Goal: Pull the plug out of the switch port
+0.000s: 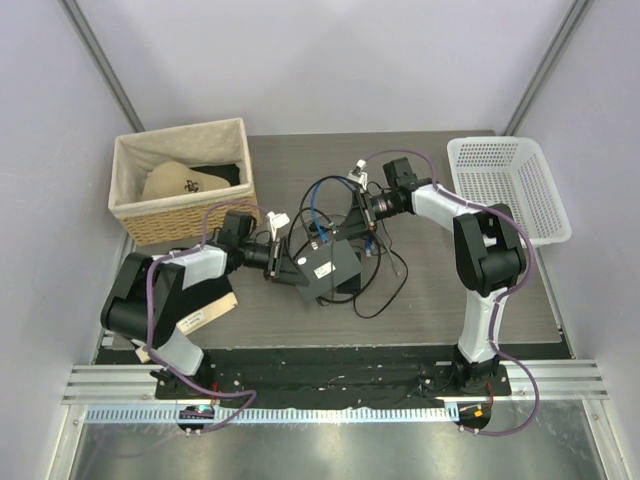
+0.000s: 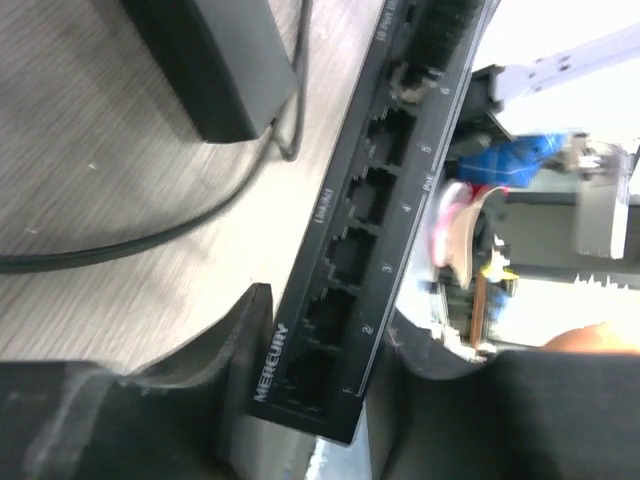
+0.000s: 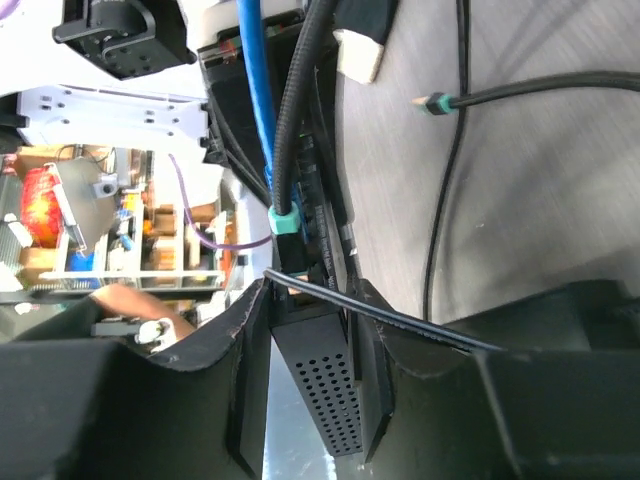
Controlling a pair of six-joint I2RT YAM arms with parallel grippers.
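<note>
Jaws of my left gripper (image 1: 283, 262) pinch the switch (image 1: 330, 268); those of the right gripper (image 1: 358, 228) straddle its edge by the blue cable (image 3: 254, 90); whether clamped, I cannot tell.

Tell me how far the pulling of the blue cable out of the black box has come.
Done: the left gripper is clamped on the black box, steadying it. In hand: the right gripper straddles the box near where the blue cable meets it; whether it grips anything is unclear. Left: the plug is hidden, but the cable runs up to the box, so the pull looks not yet done.
</note>
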